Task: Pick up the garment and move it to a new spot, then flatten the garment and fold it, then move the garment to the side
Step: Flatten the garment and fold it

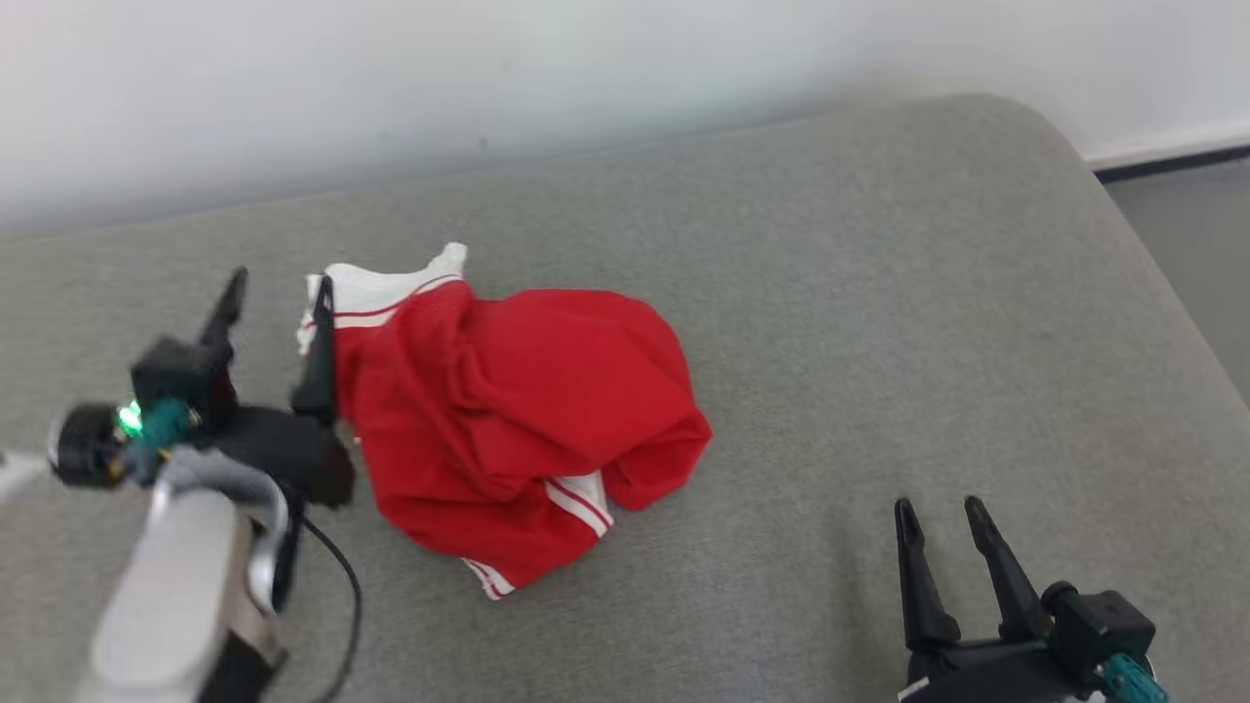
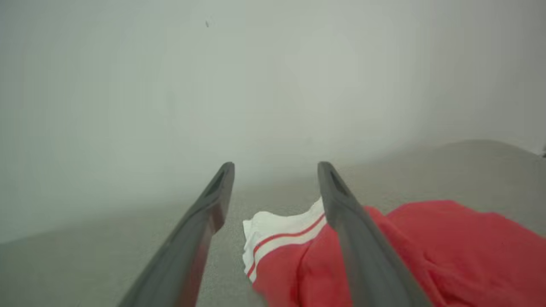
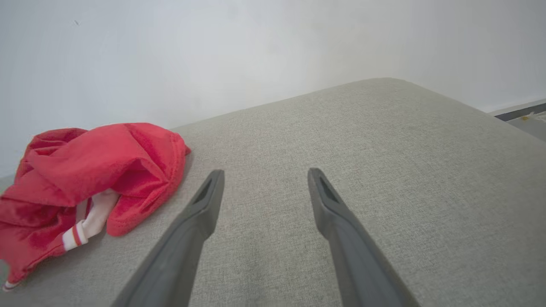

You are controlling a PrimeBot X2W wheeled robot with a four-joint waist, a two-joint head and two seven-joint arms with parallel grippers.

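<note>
**Fingers (image 2: 362,256) spread on both grippers; garment (image 1: 508,410) loose on cushion (image 1: 879,293)**

Left gripper (image 1: 278,293): the two dark fingers stand wide apart and grasp nothing. This gripper is at the left of the cushion, against the garment's left edge. Its right finger crosses the white band (image 2: 281,232) at that edge. Whether the finger touches the cloth cannot be told. In the left wrist view, part of the white band lies in the gap between the fingers and the red cloth extends to the right of them. A green light shows on the wrist, and a black cable (image 1: 337,576) hangs beside the pale forearm (image 1: 176,586).

Right gripper (image 1: 940,513): the fingers are parted and hold nothing. It sits at the near right of the cushion, well apart from the garment, with bare grey fabric between and around its fingers.

Garment: red cloth with white bands carrying thin red stripes. It lies in a crumpled heap on the grey cushion, left of centre, about midway between the near and far edges. One white band shows at its far left corner. A second shows at its near edge, partly tucked under a red fold.

Surroundings: a pale wall (image 1: 586,78) runs along the far edge of the cushion. A strip of floor (image 1: 1187,225) shows at the far right.
</note>
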